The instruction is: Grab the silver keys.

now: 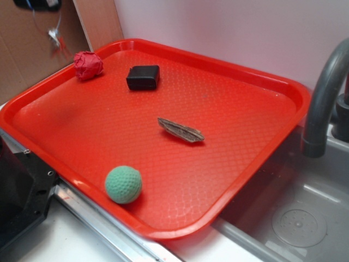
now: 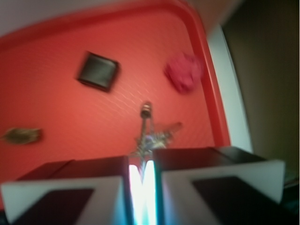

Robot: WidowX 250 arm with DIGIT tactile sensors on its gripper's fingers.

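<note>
Above the red tray point(image 2: 56, 51), wrist view: gripper point(image 2: 143, 176) jaws nearly together, only a thin bright slit between them, clamped on the silver keys point(image 2: 151, 136). Keys hang out from the jaw tips, blurred, over the tray's right part, between the gripper and the crumpled red paper ball point(image 2: 184, 71). Black box point(image 2: 97, 71) sits left of that ball; brown wood scrap point(image 2: 21, 135) far left. Exterior view: the green ball point(image 1: 123, 184) lies near the tray's front edge. A small metallic bit dangles at top left beyond the tray — too small to identify. Grey faucet point(image 1: 322, 98) right of the tray.
</note>
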